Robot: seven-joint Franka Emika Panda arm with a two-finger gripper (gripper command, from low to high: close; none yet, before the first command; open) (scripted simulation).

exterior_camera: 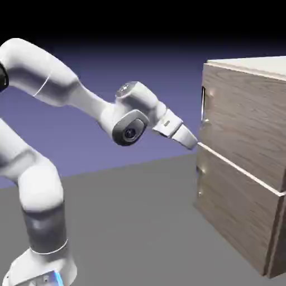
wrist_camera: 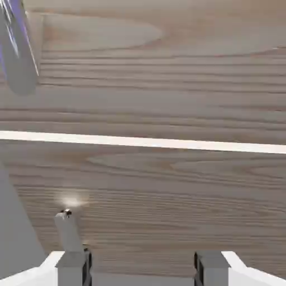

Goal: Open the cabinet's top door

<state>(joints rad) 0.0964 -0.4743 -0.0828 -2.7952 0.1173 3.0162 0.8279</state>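
cabinet (exterior_camera: 246, 162): large box, brown wood grain with long horizontal streaks, pale flat top, standing on the grey table (exterior_camera: 128, 223). a thin pale seam runs across its front face and splits it in two. the top door (exterior_camera: 243, 125) is the wide rectangular panel above that seam; it sits flush with the cabinet, closed. its handle (exterior_camera: 204, 106), a small upright silver bar, is near the panel's edge closest to the arm. the lower panel (exterior_camera: 234, 218) lies below the seam.

arm: smooth white shell, rounded joints, reaching toward the cabinet. gripper (exterior_camera: 192, 142) tapers to a point just beside the cabinet's near edge, at about the height of the seam, below the handle.

exterior view alone gives the whole cabinet and arm; finger spacing is too small to read there.

hand view alone gives the close grain. the seam (wrist_camera: 143, 142) crosses the middle. the top door's handle (wrist_camera: 19, 50) shows blurred and shiny above the seam, off to one side. a small grey handle (wrist_camera: 68, 230) with a bright glint shows below the seam. the two grey fingertips (wrist_camera: 72, 267) stand well apart with only wood between them, nothing held.
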